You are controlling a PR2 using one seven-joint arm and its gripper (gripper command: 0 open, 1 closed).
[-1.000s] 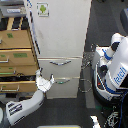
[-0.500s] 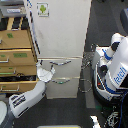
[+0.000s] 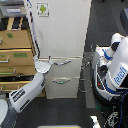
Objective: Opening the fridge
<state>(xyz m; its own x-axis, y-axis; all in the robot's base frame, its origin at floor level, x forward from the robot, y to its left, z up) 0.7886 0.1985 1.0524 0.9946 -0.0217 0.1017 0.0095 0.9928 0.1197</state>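
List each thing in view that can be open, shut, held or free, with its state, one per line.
fridge: upper door shut.
upper drawer: shut; its curved handle sits by the gripper.
lower drawer: shut, untouched.
gripper: at the left end of the upper drawer handle; open or shut too blurred to tell.
wooden cabinet: drawers look shut or nearly so, except the lowest in view, which is partly open.
white-and-blue robot body: standing at the exterior view's right, apart from the fridge.

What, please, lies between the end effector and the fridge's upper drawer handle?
Nothing shows between them in the exterior view: the end effector sits right at the left end of the upper drawer handle on the fridge.
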